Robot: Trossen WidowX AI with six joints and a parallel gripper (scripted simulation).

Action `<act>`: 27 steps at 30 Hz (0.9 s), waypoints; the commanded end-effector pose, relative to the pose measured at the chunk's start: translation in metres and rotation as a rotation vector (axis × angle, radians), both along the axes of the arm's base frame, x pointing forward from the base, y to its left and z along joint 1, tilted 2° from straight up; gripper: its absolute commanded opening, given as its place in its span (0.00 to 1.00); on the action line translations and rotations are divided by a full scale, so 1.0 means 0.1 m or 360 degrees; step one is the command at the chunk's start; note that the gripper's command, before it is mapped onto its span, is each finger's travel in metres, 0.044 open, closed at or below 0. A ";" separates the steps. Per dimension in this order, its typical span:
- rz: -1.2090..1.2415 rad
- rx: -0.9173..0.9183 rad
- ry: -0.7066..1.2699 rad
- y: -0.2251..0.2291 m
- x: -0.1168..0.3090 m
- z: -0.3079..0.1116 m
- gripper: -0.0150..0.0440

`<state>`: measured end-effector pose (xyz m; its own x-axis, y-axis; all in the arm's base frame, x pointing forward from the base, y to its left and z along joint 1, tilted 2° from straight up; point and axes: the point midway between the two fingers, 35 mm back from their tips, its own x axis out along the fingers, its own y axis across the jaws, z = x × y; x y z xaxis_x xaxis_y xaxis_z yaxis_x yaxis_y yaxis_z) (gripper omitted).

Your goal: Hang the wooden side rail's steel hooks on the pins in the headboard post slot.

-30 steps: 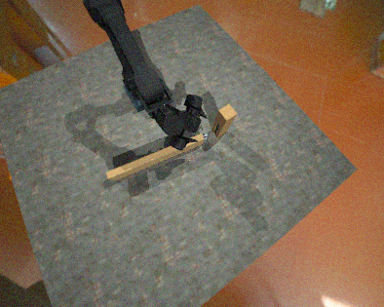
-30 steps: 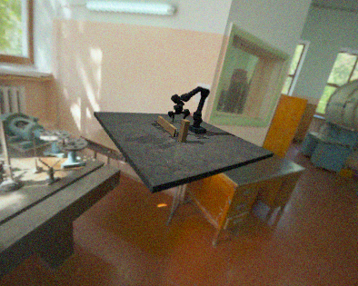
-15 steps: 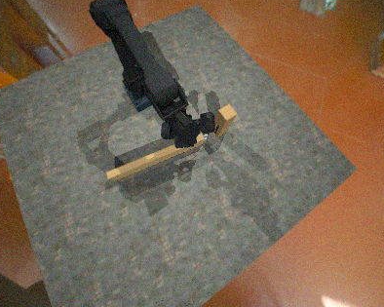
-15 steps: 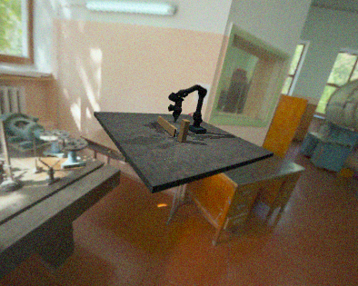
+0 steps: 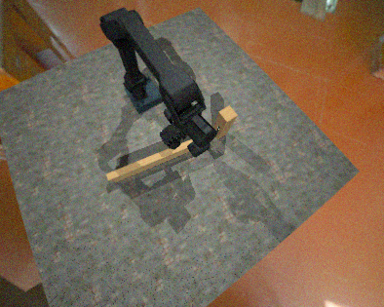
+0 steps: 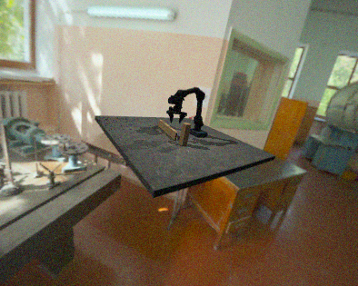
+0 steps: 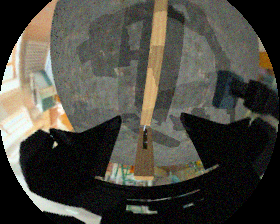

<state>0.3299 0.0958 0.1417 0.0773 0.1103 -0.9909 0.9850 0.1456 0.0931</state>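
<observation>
The wooden rail (image 5: 143,164) (image 6: 167,128) (image 7: 156,65) lies low along the table, its near end close to the post. The upright wooden headboard post (image 5: 226,121) (image 6: 185,134) (image 7: 145,162) stands at that end, its dark slot facing the rail in the wrist view. A small glint of metal shows between rail end and post. The hooks and pins are too small to tell whether they are seated. My gripper (image 5: 185,146) (image 6: 176,119) (image 7: 151,117) is open and empty, above the rail near its post end, with one finger to each side in the wrist view.
The grey speckled table (image 5: 85,252) (image 6: 161,173) carries the arm's base (image 5: 142,98) (image 6: 198,133) (image 7: 226,90), off to one side of the rail. Shadows of the arm, rail and post fall across the table. The table's edges drop to the floor.
</observation>
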 end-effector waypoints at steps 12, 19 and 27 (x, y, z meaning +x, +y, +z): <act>-0.0279 -0.0097 0.0084 -0.02 0.03 -0.32 1.00; -0.0279 -0.0097 0.0084 -0.02 0.03 -0.38 1.00; -0.0279 -0.0097 0.0084 -0.01 0.03 -0.50 1.00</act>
<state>0.3350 0.0953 0.0982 0.0497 0.0459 -0.9977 0.9986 -0.0193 0.0489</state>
